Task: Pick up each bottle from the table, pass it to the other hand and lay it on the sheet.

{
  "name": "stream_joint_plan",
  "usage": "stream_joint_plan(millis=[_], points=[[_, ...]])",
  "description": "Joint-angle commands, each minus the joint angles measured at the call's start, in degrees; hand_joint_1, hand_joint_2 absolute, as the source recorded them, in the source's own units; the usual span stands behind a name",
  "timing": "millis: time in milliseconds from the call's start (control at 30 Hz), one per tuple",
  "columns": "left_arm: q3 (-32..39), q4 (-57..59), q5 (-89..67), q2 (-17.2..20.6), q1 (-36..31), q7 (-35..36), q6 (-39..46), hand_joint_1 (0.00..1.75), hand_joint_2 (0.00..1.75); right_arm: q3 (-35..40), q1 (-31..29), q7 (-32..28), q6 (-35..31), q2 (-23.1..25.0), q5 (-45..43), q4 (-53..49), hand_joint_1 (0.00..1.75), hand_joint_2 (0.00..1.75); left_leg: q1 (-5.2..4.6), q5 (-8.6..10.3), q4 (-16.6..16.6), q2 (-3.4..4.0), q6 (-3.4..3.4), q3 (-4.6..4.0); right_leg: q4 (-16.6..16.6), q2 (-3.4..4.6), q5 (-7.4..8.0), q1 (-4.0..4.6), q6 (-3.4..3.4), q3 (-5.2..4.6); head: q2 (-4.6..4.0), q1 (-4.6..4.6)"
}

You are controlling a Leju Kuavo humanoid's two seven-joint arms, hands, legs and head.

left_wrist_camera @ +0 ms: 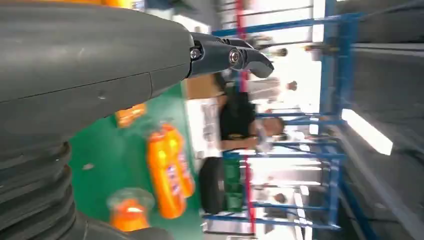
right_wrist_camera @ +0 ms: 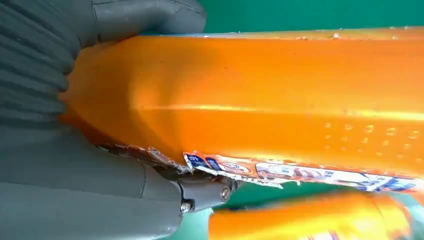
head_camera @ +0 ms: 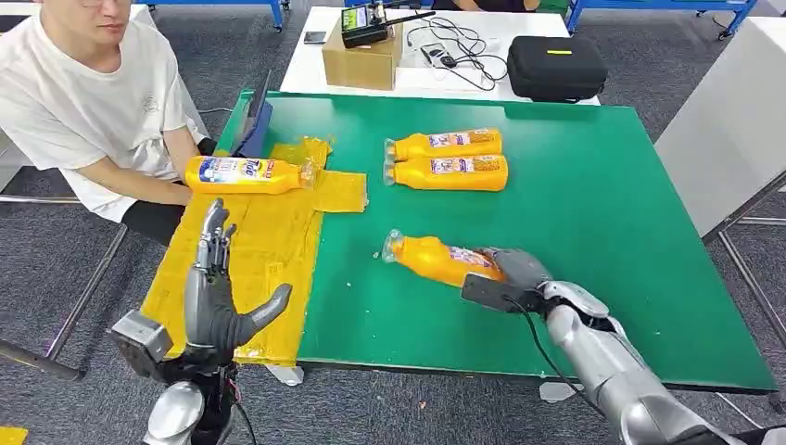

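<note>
Nearest, at the table's front edge: left hand (head_camera: 215, 301) raised upright over the yellow sheet (head_camera: 269, 250), fingers spread and thumb out, holding nothing. In the left wrist view (left_wrist_camera: 227, 55), dark fingers stretched straight, nothing between them.

A little farther in, on the right: right hand (head_camera: 514, 273) wrapped around the base end of an orange bottle (head_camera: 440, 260), thumb on one flank and fingers on the other, as seen close up in the right wrist view (right_wrist_camera: 165, 20), where the bottle (right_wrist_camera: 280, 100) fills most of the picture between the thumb and the palm. Whether resting on the green table (head_camera: 593, 222) or just lifted clear, cannot tell. Long axis running from the palm toward the left and slightly away, clear cap pointing toward the sheet and the waiting left hand. Judged step: carrying across for the handover, cap end leading, so the free neck end looks like the part for the left hand to take. Left hand near but well apart from the cap, with bare green table between.

Farther back: a pair of orange bottles (head_camera: 450, 159) lying side by side and touching, caps pointing left, not yet picked up. On the far part of the sheet, a yellow bottle (head_camera: 246, 173) lying flat, cap to the right, beside a seated person's forearm (head_camera: 139, 181).

Beyond the green table: a white table with a cardboard box (head_camera: 361, 60) and a black case (head_camera: 556, 67).
</note>
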Motion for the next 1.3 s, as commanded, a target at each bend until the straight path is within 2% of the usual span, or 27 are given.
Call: stream_joint_plan(millis=[33, 100, 200, 233, 300, 333, 500, 567, 600, 633, 667, 800, 933, 1033, 1067, 1200, 1300], points=[[0.15, 8.49, 9.93, -3.03, 1.00, 7.40, 2.81, 0.00, 1.75, -8.65, 18.81, -3.70, -12.71, 6.28, -7.78, -24.77, 1.75, 1.75, 0.08, 0.01, -0.12, 0.07, -0.08, 0.01, -0.13, 0.02, 0.03, 0.09, -0.13, 0.03, 0.00, -0.07], [0.06, 9.08, 10.85, -3.29, 1.10, 7.38, 3.21, 0.00, 1.75, -10.09, 19.35, -4.13, -14.15, 6.91, -8.89, -26.77, 1.75, 1.75, 0.04, 0.03, -0.06, -0.02, -0.09, -0.22, -0.02, -0.07, 0.01, 0.05, -0.14, -0.17, 0.00, -0.04], [-3.52, 12.29, 13.75, -3.43, 1.64, 9.23, 1.71, 0.00, 1.75, -18.10, 23.73, -16.01, -28.12, 13.10, -15.54, -36.41, 1.75, 1.75, 0.02, 0.04, -0.01, -0.01, -0.08, -0.68, 0.05, -0.04, 0.01, 0.02, -0.10, -0.63, 0.00, -0.11], [-6.52, 14.58, 14.89, -3.05, 1.23, 10.14, 1.33, 0.00, 1.75, -20.10, 26.11, -20.79, -31.18, 15.15, -21.36, -42.85, 1.75, 1.75, 0.02, 0.04, -0.01, -0.05, -0.10, -0.71, 0.06, -0.11, -0.03, 0.03, -0.15, -0.67, 0.00, -0.07], [-9.10, 17.12, 15.79, -3.19, 0.64, 9.73, 2.38, 0.00, 1.75, -20.16, 28.19, -19.63, -31.54, 15.12, -23.63, -49.33, 1.75, 1.75, 0.01, 0.05, 0.03, -0.20, -0.10, -0.87, 0.10, -0.23, -0.06, 0.01, -0.11, -0.74, 0.00, -0.04], [-12.01, 18.68, 14.87, -1.83, 0.17, 11.42, 3.93, 0.00, 1.75, -20.23, 29.05, -19.38, -32.41, 15.11, -23.75, -51.54, 1.75, 1.75, -0.07, 0.09, 0.01, -0.34, -0.04, -0.96, 0.10, -0.36, -0.06, -0.08, -0.06, -0.81, 0.00, -0.05], [-12.55, 18.61, 15.50, -0.98, 0.19, 10.78, 4.41, 0.00, 1.75, -20.41, 28.80, -19.83, -32.57, 15.04, -24.32, -50.04, 1.75, 1.75, -0.05, 0.09, -0.02, -0.20, -0.06, -0.97, -0.02, -0.30, 0.00, -0.04, -0.09, -0.82, 0.00, -0.02], [-14.90, 18.92, 14.41, 0.37, 0.10, 11.79, 3.61, 0.00, 1.75, -18.96, 28.16, -18.90, -29.24, 14.37, -25.27, -48.36, 1.75, 1.75, 0.00, 0.10, -0.03, -0.14, -0.09, -0.99, -0.06, -0.29, 0.03, 0.01, -0.14, -0.84, 0.00, -0.04], [-16.70, 19.43, 11.83, 1.57, -0.14, 11.59, 3.85, 0.00, 1.75, -17.48, 27.63, -17.64, -25.45, 14.12, -26.15, -46.97, 1.75, 1.75, -0.06, 0.13, -0.05, -0.17, -0.08, -1.03, -0.05, -0.31, 0.03, -0.04, -0.13, -0.90, 0.00, -0.04], [-18.13, 20.19, 8.67, 1.88, -0.49, 10.52, 4.28, 0.00, 1.75, -17.04, 27.47, -18.01, -18.42, 15.65, -31.75, -45.56, 1.75, 1.75, -0.06, 0.12, -0.07, -0.16, -0.08, -1.00, -0.06, -0.28, 0.02, -0.05, -0.11, -0.88, 0.00, -0.04], [-18.71, 20.56, 7.87, 1.99, -0.73, 10.71, 4.35, 0.00, 1.75, -16.15, 27.27, -17.11, -16.03, 15.84, -32.82, -44.63, 1.75, 1.75, -0.08, 0.11, -0.07, -0.11, -0.07, -0.99, -0.05, -0.22, 0.02, -0.07, -0.09, -0.90, 0.00, -0.04], [-19.15, 20.84, 7.17, 1.72, -1.04, 10.67, 4.20, 0.00, 1.75, -14.49, 26.70, -17.42, -15.50, 16.82, -31.45, -41.56, 1.75, 1.75, 0.00, 0.10, -0.12, 0.00, -0.12, -0.91, -0.09, -0.15, 0.05, 0.02, -0.17, -0.84, 0.00, -0.07], [-20.58, 17.31, 3.27, 2.42, -1.09, 7.72, 2.15, 0.00, 1.75, -5.91, 23.56, -15.73, -12.42, 14.77, -21.82, -33.27, 1.75, 1.75, 0.03, 0.09, -0.07, -0.03, -0.07, -0.96, -0.04, -0.12, 0.04, 0.02, -0.08, -0.88, 0.00, -0.07], [-19.88, 13.85, -0.03, 1.45, -0.45, 6.77, 3.51, 0.00, 1.75, -0.27, 22.41, -16.31, -9.67, 15.61, -18.91, -27.06, 1.75, 1.75, 0.10, 0.06, -0.08, 0.15, -0.10, -0.92, -0.09, 0.02, 0.09, 0.09, -0.14, -0.83, 0.00, -0.04], [-19.93, 13.06, 0.85, 1.15, -0.42, 6.66, 2.14, 0.00, 1.75, 1.94, 22.19, -18.15, -7.99, 15.81, -18.50, -25.87, 1.75, 1.75, 0.09, 0.05, -0.06, 0.22, -0.10, -0.95, -0.05, 0.08, 0.08, 0.07, -0.13, -0.88, 0.00, -0.04], [-20.79, 12.09, 3.35, 1.06, -0.96, 6.20, -2.16, 0.00, 1.75, 6.77, 21.32, -18.68, -7.41, 16.02, -15.88, -23.19, 1.75, 1.75, 0.09, 0.08, -0.02, -0.09, -0.11, -1.03, -0.02, -0.18, 0.03, 0.08, -0.15, -0.90, 0.00, -0.02], [-20.09, 12.09, 3.35, 0.25, -1.17, 6.09, -2.21, 0.00, 1.75, 8.83, 21.07, -18.82, -8.60, 16.24, -14.07, -22.16, 1.75, 1.75, 0.05, 0.08, -0.04, -0.11, -0.08, -1.04, -0.02, -0.16, 0.04, 0.03, -0.10, -0.91, 0.00, -0.09]])
